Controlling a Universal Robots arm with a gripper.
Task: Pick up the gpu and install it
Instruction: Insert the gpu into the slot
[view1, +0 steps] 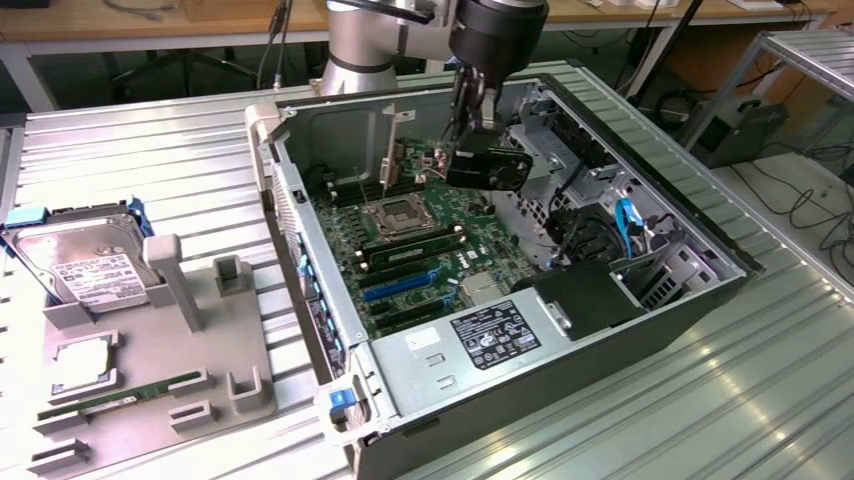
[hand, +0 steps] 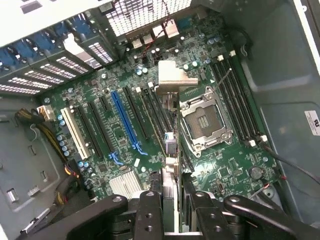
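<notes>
The tool (hand: 172, 201) is closed at about a third of its width on the gpu (hand: 170, 167), one finger on each face of the card. The card hangs on edge, seen along its thin side. Its silver bracket (hand: 173, 79) is at the end away from the fingers. The gpu is above the motherboard (hand: 235, 165) and I cannot tell whether its lower edge touches any slot.

On the board just beside the card there is one open CPU socket (hand: 205, 120). There is also one blue slot (hand: 125, 120) and one white slot (hand: 75, 132), with black slots between them. Four long memory slots, as far as I can count, lie on the far side of the socket.

In the exterior view the single arm (view1: 367, 40) comes down into the open computer case (view1: 274, 180) near the case's twelve o'clock end. One labelled power supply (view1: 461, 345) sits at the case's six o'clock end.

The case lies on the ribbed metal counter (view1: 667, 400). At about eight o'clock from the case stands one grey holder (view1: 200, 370). It carries one hard drive (view1: 83, 268) at its eleven o'clock corner and one processor chip (view1: 83, 360) below that. One green RAM stick (view1: 120, 395) lies toward its six o'clock edge.
</notes>
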